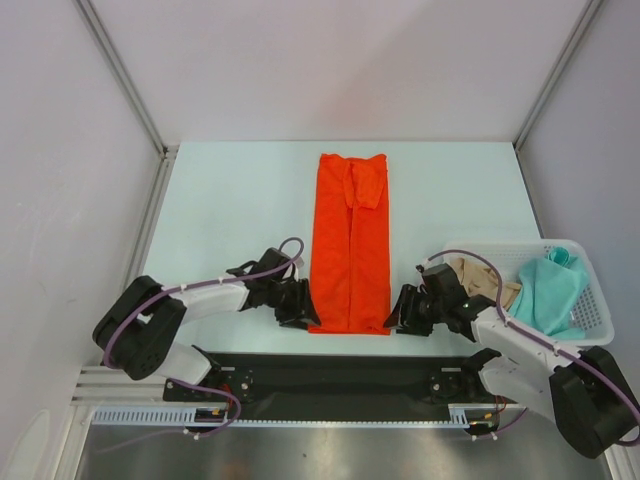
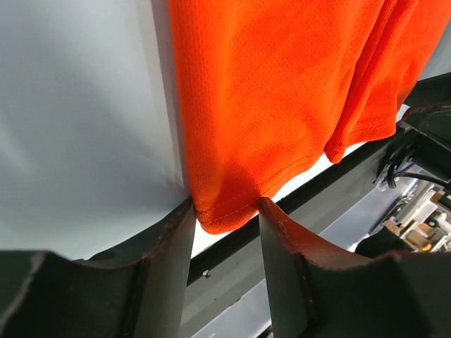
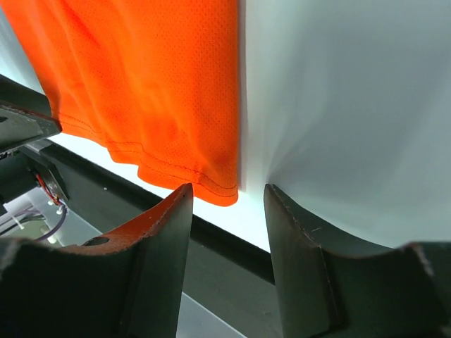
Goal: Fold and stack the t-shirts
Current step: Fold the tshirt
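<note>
Now the orange-red t-shirt (image 1: pixel 350 245) lies as a long strip on the table (image 1: pixel 230 220), hem at the near edge. My left gripper (image 2: pixel 225 211) gapes around its near-left corner; my right gripper (image 3: pixel 229 193) gapes around the near-right one. I'd ease right in deeper, then pinch both together.

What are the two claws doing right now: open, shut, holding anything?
Left gripper: open, jaws either side of the bright orange-red mesh t-shirt's hem corner, not clamped.
Right gripper: open, holding nothing; that shirt's other corner lies between its jaws.
</note>
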Robot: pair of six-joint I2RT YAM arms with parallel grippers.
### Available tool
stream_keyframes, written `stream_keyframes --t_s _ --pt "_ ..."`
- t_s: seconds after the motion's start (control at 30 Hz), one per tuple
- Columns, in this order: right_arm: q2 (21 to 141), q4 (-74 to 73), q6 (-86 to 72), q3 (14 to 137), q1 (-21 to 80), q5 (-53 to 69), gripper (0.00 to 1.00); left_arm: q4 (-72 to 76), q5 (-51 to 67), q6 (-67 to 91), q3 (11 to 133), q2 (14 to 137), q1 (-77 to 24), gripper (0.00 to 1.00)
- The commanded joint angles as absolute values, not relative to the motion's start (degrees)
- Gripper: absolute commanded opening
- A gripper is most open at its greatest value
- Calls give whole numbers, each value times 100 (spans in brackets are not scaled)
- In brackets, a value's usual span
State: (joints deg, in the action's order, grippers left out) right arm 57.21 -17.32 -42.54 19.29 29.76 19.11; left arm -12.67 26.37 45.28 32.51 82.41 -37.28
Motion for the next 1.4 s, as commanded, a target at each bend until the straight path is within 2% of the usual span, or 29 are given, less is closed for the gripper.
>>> stream_keyframes --t_s 0.0,0.6,0.87,1.0,1.27,1.37 --pt "5897 -1863 -4096 1890 2979 1916 51 -1686 2207 4676 3006 8402 -3823 48" --pt "6179 -1529 -4245 1802 2988 1995 45 -1784 1916 4720 2944 8525 -3823 41" --pt "6117 -1564 -4228 1811 2979 1995 44 -1961 1678 4649 3015 8173 -3701 46" --pt "6187 -1547 -4201 1837 2980 2030 43 -1785 1898 4711 2910 8429 -3683 41" --pt "6337 -1415 -4201 1811 2988 2066 43 -1318 2101 4913 2663 8517 -3683 40" --pt "6302 -1336 -4210 1793 2979 2057 38 -1380 1969 4852 2751 8438 -3683 33"
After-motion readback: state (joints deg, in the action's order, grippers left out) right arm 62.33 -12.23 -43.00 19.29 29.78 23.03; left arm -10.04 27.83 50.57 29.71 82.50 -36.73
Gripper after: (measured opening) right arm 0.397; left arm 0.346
